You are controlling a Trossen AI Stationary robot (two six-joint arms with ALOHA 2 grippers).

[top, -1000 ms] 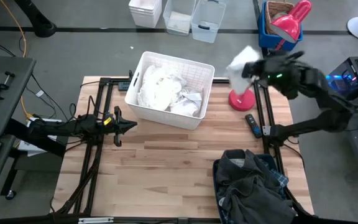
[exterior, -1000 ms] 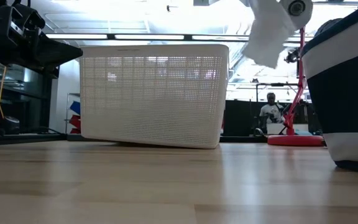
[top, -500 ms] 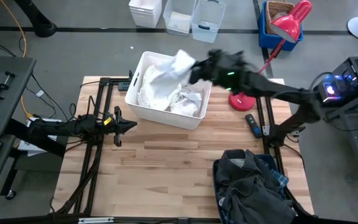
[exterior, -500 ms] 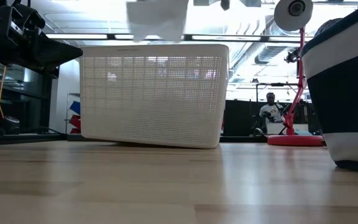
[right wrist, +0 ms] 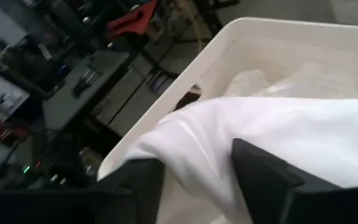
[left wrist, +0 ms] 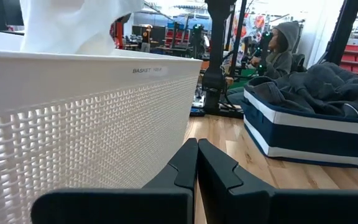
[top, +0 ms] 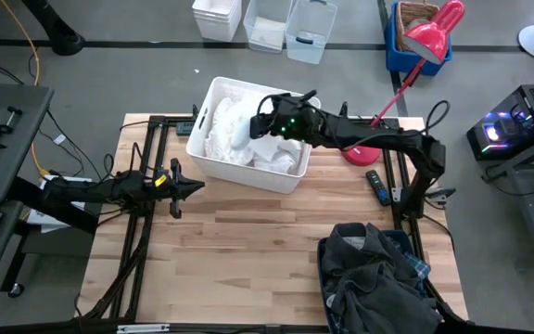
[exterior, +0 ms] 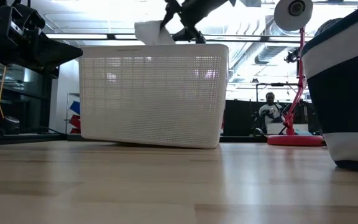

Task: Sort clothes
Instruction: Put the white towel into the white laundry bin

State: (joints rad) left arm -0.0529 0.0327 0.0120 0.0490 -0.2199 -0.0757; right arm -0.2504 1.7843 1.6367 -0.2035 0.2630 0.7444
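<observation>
My right gripper (top: 262, 119) reaches over the white basket (top: 202, 150) at the table's far side. Its fingers are open around a white garment (right wrist: 278, 124). In the low view that garment (exterior: 153, 32) shows just above the basket's rim, beside the gripper (exterior: 182, 28). More white clothes (top: 276, 153) lie in the basket. Dark clothes (top: 369, 269) fill the navy bin (exterior: 353, 93) at the near right. My left gripper (top: 193, 188) waits shut at the table's left, near the basket's wall (left wrist: 73, 124). My right gripper stands with one open finger (right wrist: 263, 171) on each side of a fold of the white garment (right wrist: 197, 134), slanting down from the table's right above the basket. I cannot tell whether the cloth touches the fingers. The garment droops toward the clothes in the basket.
A red stand's base (top: 360, 148) and a black remote (top: 376, 184) sit by the table's right edge, behind the bin. Bare wood lies between basket and bin. A person (exterior: 269, 112) sits far off in the room beyond.
My right gripper has swung from beyond the table's far right corner toward the left, carrying the white garment across and over the basket. It has then come down, and the garment now sits at the basket's rim instead of hanging high.
</observation>
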